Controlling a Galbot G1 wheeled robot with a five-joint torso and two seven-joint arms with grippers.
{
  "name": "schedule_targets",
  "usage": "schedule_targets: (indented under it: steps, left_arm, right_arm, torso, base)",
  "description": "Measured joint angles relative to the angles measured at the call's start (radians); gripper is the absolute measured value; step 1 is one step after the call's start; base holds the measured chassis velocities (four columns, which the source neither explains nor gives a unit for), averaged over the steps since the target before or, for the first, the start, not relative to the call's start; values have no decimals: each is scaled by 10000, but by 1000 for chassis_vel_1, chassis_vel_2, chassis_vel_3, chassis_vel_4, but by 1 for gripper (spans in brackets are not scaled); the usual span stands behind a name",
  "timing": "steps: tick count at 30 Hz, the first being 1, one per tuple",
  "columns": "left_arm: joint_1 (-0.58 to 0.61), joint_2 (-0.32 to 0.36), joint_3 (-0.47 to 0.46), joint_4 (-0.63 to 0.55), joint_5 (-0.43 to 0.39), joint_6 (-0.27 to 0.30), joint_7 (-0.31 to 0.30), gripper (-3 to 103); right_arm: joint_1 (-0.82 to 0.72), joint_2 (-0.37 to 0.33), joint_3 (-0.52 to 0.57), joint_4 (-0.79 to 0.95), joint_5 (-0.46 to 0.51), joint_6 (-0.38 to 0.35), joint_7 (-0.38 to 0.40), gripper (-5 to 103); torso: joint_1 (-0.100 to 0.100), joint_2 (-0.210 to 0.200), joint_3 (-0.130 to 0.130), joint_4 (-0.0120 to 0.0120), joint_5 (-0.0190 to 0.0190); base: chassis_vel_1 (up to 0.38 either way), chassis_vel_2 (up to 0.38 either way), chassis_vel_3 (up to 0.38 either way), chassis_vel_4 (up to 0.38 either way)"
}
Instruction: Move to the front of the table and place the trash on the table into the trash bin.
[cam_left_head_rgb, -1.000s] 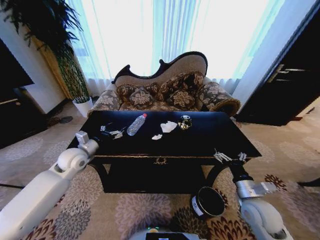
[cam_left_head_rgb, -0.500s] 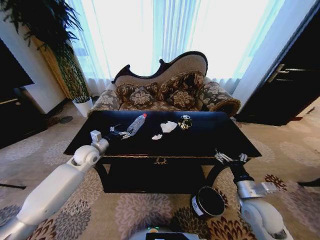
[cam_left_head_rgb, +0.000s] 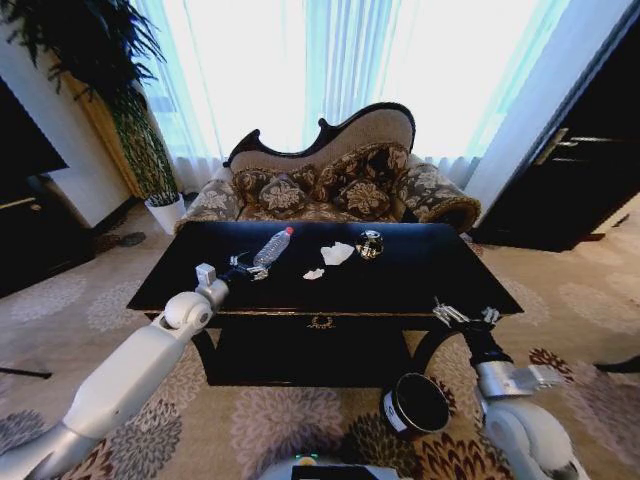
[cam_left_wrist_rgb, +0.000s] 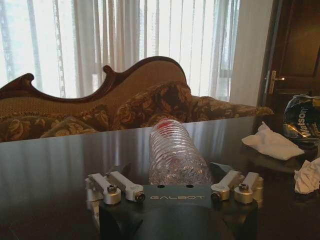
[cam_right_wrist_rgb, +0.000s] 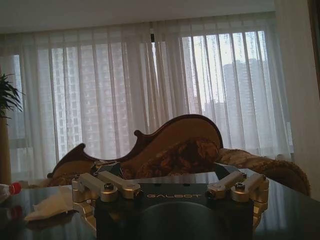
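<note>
On the glossy black table lie the trash items: a clear plastic bottle on its side, two crumpled white paper wads and a dark shiny can. My left gripper is open at the bottle's near end. In the left wrist view the bottle lies between the spread fingers of this gripper, with a paper wad and the can beyond. My right gripper hangs open at the table's front right edge. The black trash bin stands on the carpet below it.
A patterned sofa stands behind the table before bright curtains. A potted plant is at the back left, dark furniture at the right. Patterned carpet lies open in front of the table.
My left arm has swung rightward and forward over the table, bringing its open gripper up to the bottle's near end. The right arm and the trash have stayed put.
</note>
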Motion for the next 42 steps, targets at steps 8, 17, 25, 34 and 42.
schedule_targets:
  steps: [8, 17, 25, 34, 42]
  left_arm:
    - [401, -64, -189, -291, 120, -33, -22, 56]
    - [1037, 388, -744, -1539, -82, 38, -214, 38]
    - [1975, 1028, -1853, -3236, -1137, 443, -616, 38]
    - [3251, 1662, -2984, -6503, -3458, 1137, -1808, 38]
    - [3566, 1731, -2669, -8150, -5581, 1633, -3156, 38]
  right_arm:
    - [-56, -43, 14, 125, 71, -33, 33, 100]
    - [-36, 80, -105, 214, -176, -67, 96, 100]
    - [-53, 99, -102, 231, -554, -64, 252, 100]
    - [-34, 161, -138, 365, -1864, 292, 522, 100]
    - [-72, 406, -204, 407, -4939, 1839, 541, 100]
  torso:
    - [-1, 0, 0, -1, 0]
    - [-1, 1, -1, -1, 0]
    - [-1, 0, 0, 0, -1]
    - [-2, 2, -1, 1, 1]
    - [-2, 2, -1, -2, -1]
  base:
    - [0, 0, 0, 0]
    - [0, 0, 0, 0]
    - [0, 0, 0, 0]
    - [0, 0, 0, 0]
    - [0, 0, 0, 0]
